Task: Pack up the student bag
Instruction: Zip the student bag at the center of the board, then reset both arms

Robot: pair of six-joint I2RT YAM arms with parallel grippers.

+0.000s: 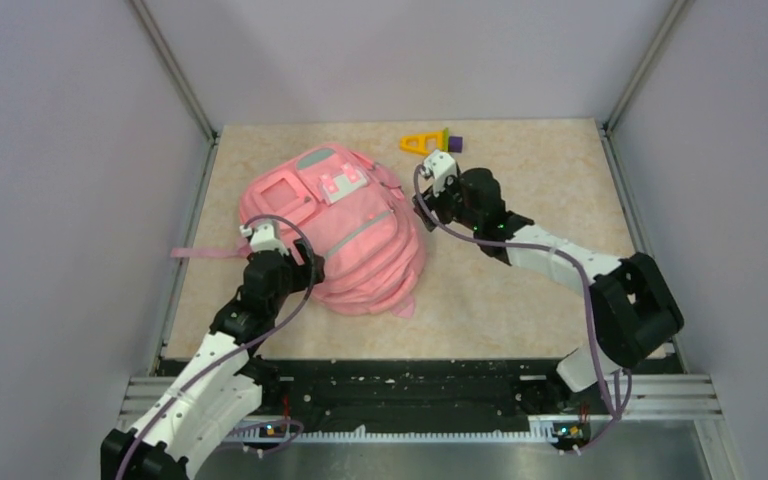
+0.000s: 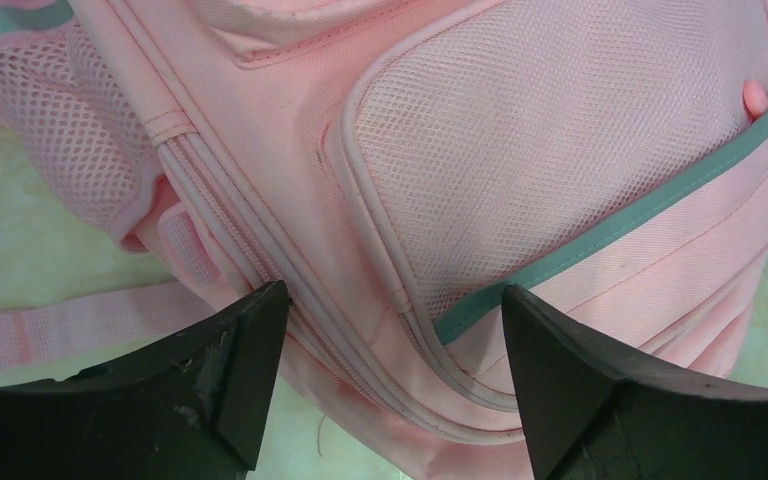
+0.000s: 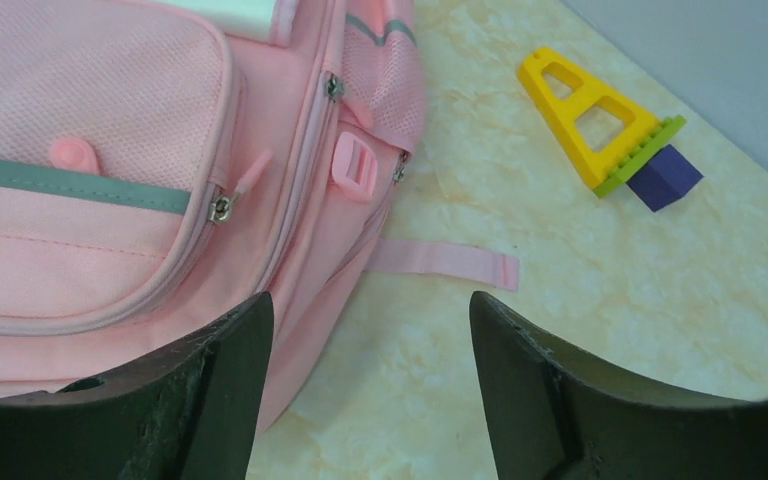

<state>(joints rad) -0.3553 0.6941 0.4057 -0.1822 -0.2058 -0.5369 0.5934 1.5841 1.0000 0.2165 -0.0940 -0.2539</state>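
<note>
The student bag [image 1: 350, 235], a big pink backpack with grey strips and a square window patch, lies flat on the left half of the table. My left gripper [image 1: 300, 255] hovers over the bag's near left edge. In the left wrist view this gripper [image 2: 394, 290] is open, with the bag's seam and mesh pocket [image 2: 520, 130] below the gap and nothing held. My right gripper [image 1: 425, 205] sits at the bag's right side. It is open [image 3: 370, 296] over bare table, with the bag [image 3: 90, 110] just left of its left finger.
A yellow triangular toy with a green and a purple block [image 1: 430, 140] lies at the back of the table, right of the bag [image 3: 600, 115]. Loose pink straps trail out on the left [image 1: 205, 252] and right [image 3: 450, 260]. Grey walls enclose the table.
</note>
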